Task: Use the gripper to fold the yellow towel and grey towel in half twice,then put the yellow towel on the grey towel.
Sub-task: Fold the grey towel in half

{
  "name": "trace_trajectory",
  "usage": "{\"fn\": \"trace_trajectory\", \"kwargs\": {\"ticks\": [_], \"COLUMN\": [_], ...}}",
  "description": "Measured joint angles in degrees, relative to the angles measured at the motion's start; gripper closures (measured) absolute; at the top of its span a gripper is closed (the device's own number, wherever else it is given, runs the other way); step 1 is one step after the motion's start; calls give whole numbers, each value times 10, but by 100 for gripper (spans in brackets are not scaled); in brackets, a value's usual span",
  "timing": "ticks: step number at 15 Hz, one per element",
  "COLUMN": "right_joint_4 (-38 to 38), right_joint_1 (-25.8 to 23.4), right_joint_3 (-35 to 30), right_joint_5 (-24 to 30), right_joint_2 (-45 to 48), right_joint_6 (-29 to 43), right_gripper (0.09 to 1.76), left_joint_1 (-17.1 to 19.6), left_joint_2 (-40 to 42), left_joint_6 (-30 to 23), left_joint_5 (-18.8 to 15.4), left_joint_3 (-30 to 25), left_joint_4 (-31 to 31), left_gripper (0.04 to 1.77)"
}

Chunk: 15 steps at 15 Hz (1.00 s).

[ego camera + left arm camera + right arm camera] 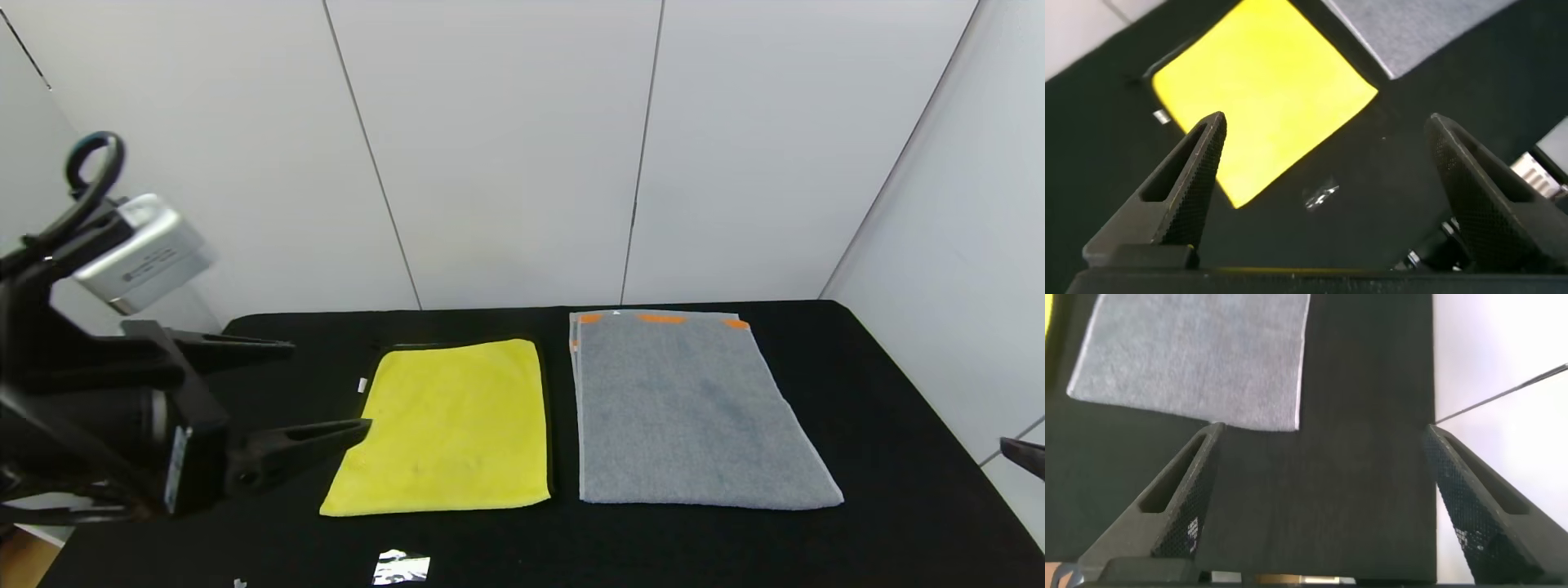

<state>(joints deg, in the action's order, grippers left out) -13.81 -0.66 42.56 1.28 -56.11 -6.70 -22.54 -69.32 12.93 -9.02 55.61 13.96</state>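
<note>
The yellow towel (453, 425) lies flat on the black table, left of the grey towel (694, 408), which lies flat with orange blocks along its far end. My left gripper (326, 388) is open and empty, raised at the table's left side, its lower fingertip near the yellow towel's left edge. The left wrist view shows the yellow towel (1261, 90) and a corner of the grey towel (1413, 28) beyond the open left gripper (1327, 147). My right gripper (1319, 457) is open and empty above bare table, near the grey towel's front right corner (1200, 359). Only its tip (1024, 453) shows in the head view.
The black table (898, 408) reaches to white wall panels at the back and right. A small shiny scrap (400, 567) lies near the front edge, also in the left wrist view (1320, 196). A small white tag (362, 385) sits at the yellow towel's left edge.
</note>
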Motion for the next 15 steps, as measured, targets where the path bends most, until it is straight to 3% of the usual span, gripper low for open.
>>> {"fn": "trace_trajectory", "kwargs": {"ticks": [5,11,15], "right_joint_4": [1,5,9], "right_joint_1": [-2,-52,-60], "right_joint_3": [6,6,7], "right_joint_5": [7,87,101], "right_joint_2": [-72,-157,-205], "right_joint_6": [-32,-79,-86], "right_gripper": [13,13,13], "left_joint_1": [-74,-147,-182], "left_joint_2": [-111,-241,-319], "left_joint_6": [6,8,7], "left_joint_5": [4,14,47], "left_joint_3": [60,121,143], "left_joint_4": [8,21,19], "left_gripper": [9,9,9]}}
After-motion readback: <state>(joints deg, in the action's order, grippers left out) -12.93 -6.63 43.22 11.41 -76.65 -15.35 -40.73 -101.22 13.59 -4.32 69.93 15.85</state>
